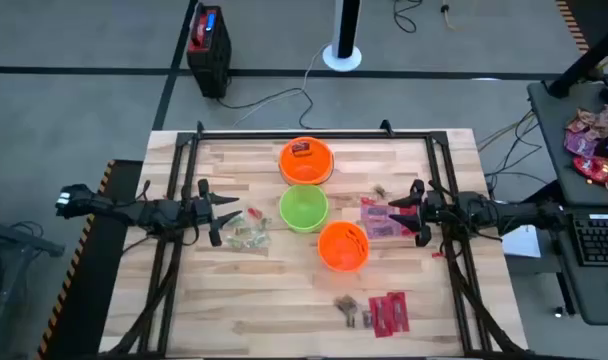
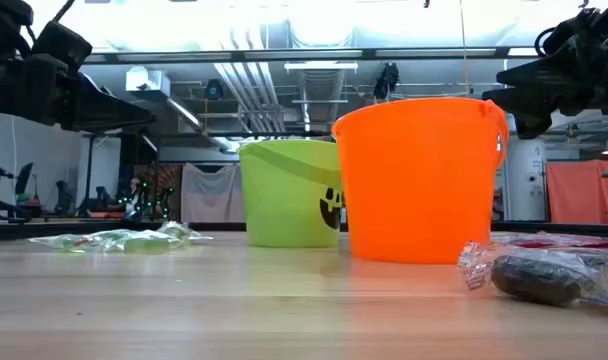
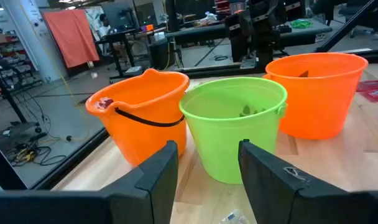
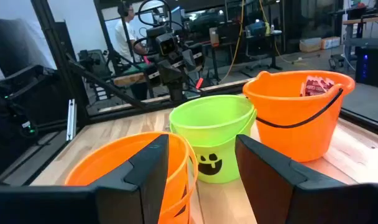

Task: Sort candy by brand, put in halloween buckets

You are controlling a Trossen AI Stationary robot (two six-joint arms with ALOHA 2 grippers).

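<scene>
Three buckets stand in a slanting row mid-table: a far orange bucket (image 1: 306,161) with a red packet (image 4: 314,85) inside, a lime green bucket (image 1: 304,207), and a near orange bucket (image 1: 343,247). Pale green-yellow candy (image 1: 246,232) lies left of the green bucket, under my left gripper (image 1: 226,218), which hovers open above the table. Pink-purple packets (image 1: 382,220) lie right of the buckets, beside my open right gripper (image 1: 397,215), which also hovers. Red packets (image 1: 390,311) and dark brown pieces (image 1: 352,311) lie near the table's near edge.
A black metal frame (image 1: 314,132) runs around the table top. One small brown piece (image 1: 380,190) lies right of the far orange bucket. A side desk with more candy (image 1: 592,140) and a keyboard stands off the table's right. Bare wood shows at the near left.
</scene>
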